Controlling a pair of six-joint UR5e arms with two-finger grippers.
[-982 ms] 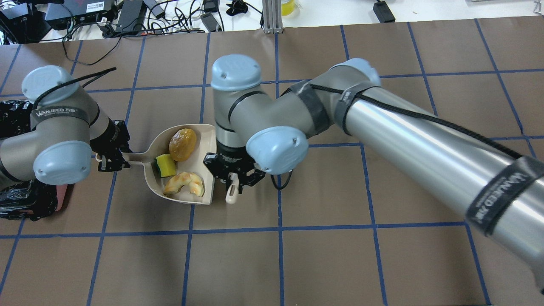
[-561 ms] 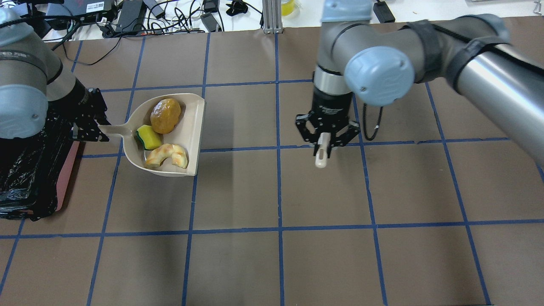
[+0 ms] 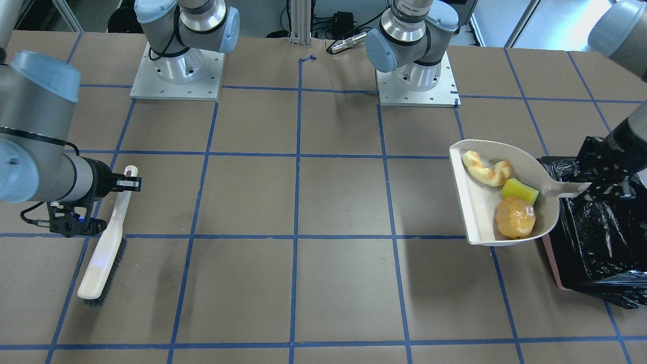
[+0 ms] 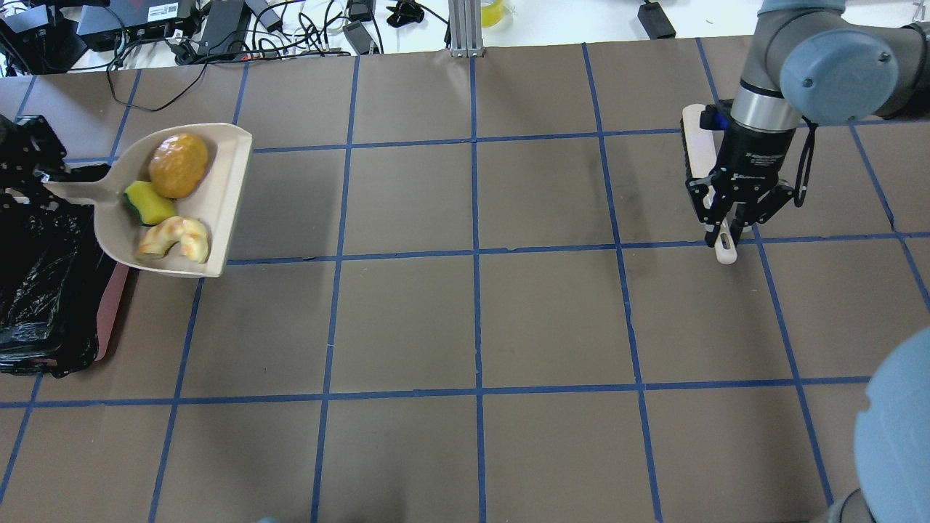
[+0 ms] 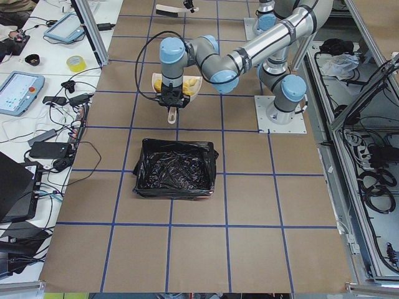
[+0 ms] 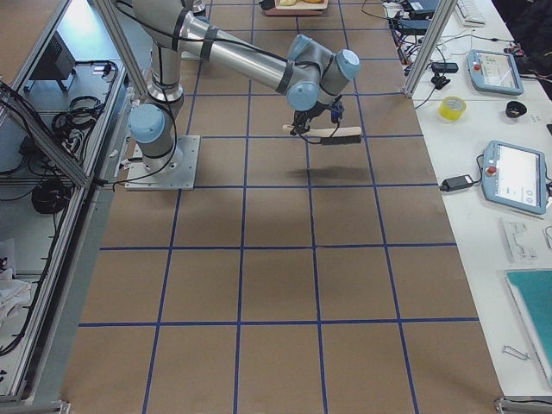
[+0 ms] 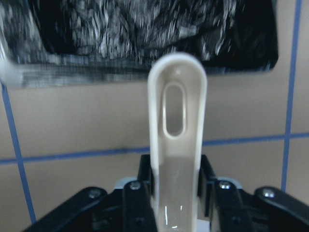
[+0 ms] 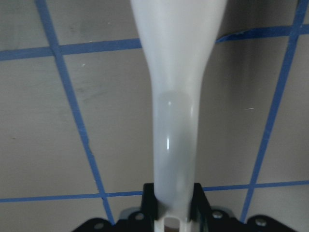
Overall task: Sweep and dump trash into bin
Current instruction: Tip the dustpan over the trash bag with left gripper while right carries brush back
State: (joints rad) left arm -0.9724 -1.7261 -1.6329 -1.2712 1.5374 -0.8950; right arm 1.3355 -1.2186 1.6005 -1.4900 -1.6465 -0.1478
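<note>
**Sweep done, dump not yet made**

All three scraps lie in the dustpan: the lump at the pan's 12 o'clock, the sponge scrap near the handle root at 9, and the crust at 6. No scrap shows on the bench, so I judge the sweeping finished. What is left is to carry the pan over the bin and tip it out.

In the overhead view the pan sits at the bench's 9 to 10 o'clock, held about level. Its open mouth faces 3 o'clock, away from the bin. The pan's back edge overlaps the bin's pink side in that view, but the load is not over the bag.

The left hand is clamped narrow on the pan's handle, as the wrist view shows. It rides at the bin's edge; whether it is truly above the bag I cannot tell.

The right hand is out at 2 o'clock, well apart from the pan. It points down and grips the brush by its handle, bristles toward the bench.
</note>
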